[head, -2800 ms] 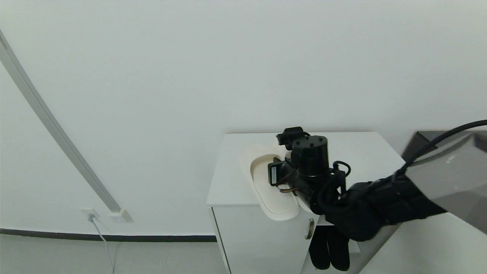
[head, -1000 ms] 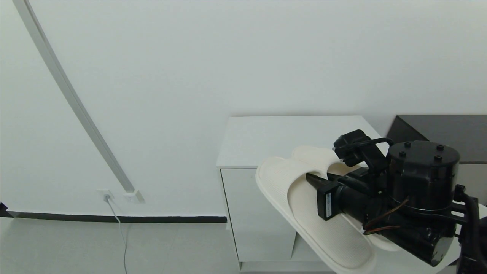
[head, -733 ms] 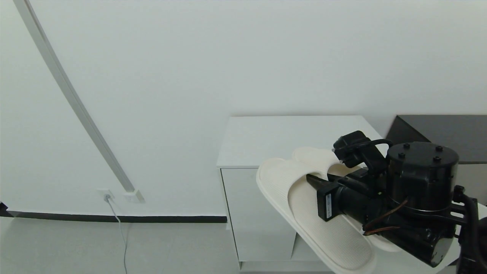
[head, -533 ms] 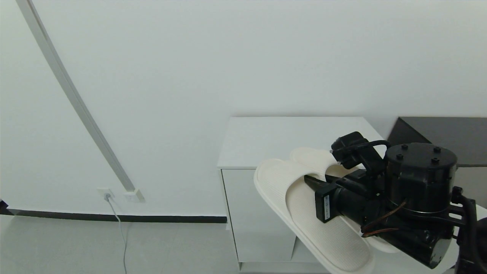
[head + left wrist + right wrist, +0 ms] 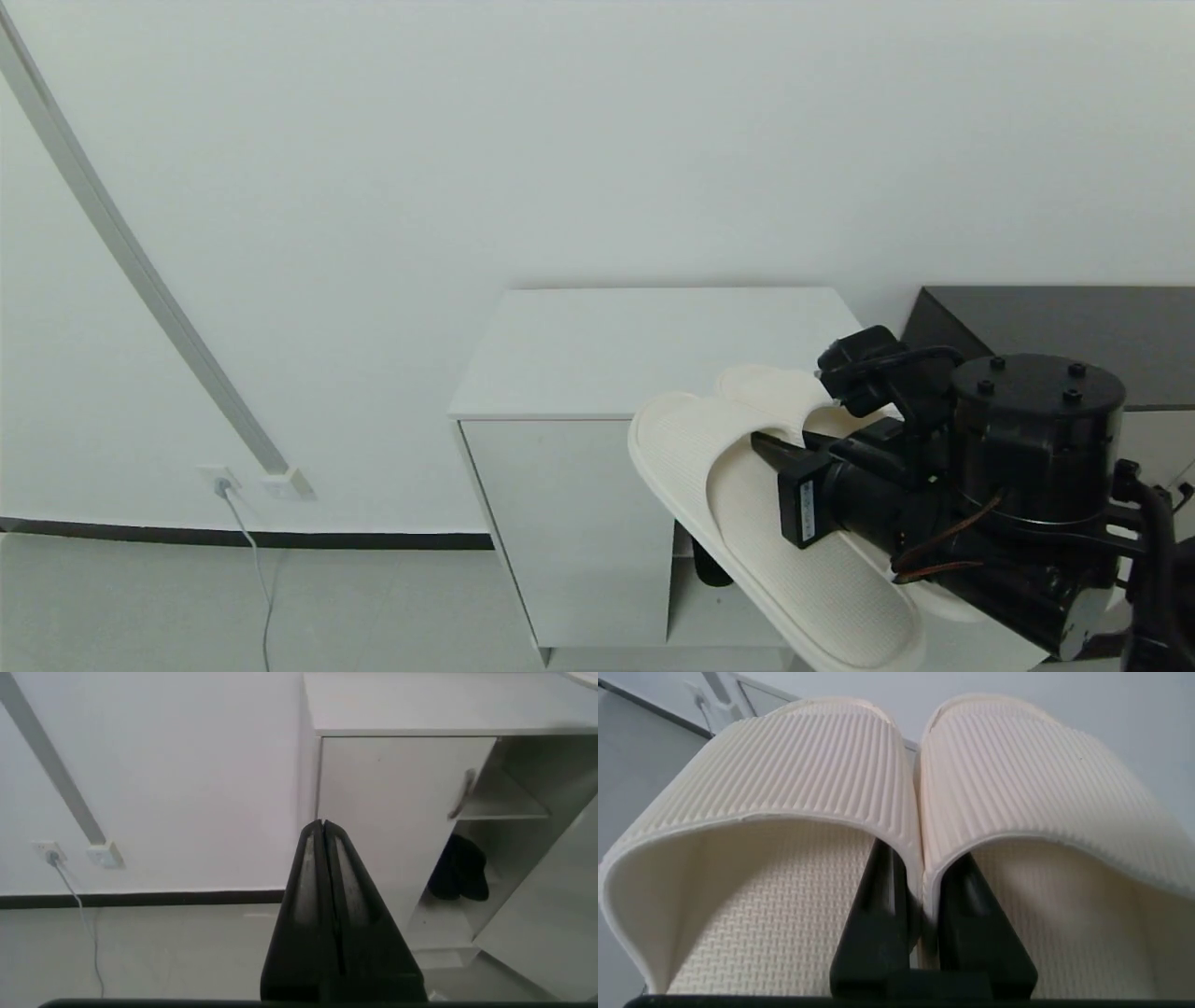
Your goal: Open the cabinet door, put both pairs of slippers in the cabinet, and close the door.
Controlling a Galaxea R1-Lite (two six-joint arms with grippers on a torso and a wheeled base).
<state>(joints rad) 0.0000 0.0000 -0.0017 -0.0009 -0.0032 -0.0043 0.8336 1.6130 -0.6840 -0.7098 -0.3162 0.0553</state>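
My right gripper (image 5: pixel 780 446) is shut on a pair of cream slippers (image 5: pixel 747 504), held in the air in front of the white cabinet (image 5: pixel 644 350). In the right wrist view its fingers (image 5: pixel 878 910) pinch the two slippers' (image 5: pixel 813 793) adjoining side walls. The cabinet's left door (image 5: pixel 392 812) with its handle (image 5: pixel 458 793) is closed. The right door (image 5: pixel 551 924) stands swung out. A black pair of slippers (image 5: pixel 462 868) lies low inside the cabinet, also seen in the head view (image 5: pixel 709 565). My left gripper (image 5: pixel 322 829) is shut and empty, out in front of the cabinet.
A wall socket with a cable (image 5: pixel 222 485) and a slanting grey conduit (image 5: pixel 140 271) are on the wall left of the cabinet. A dark surface (image 5: pixel 1046 317) adjoins the cabinet on the right. Bare floor (image 5: pixel 233 607) lies to the left.
The cream slippers have come off the cabinet top in my right gripper and now hang in front of it. The head camera has shifted, so the cabinet sits further left.
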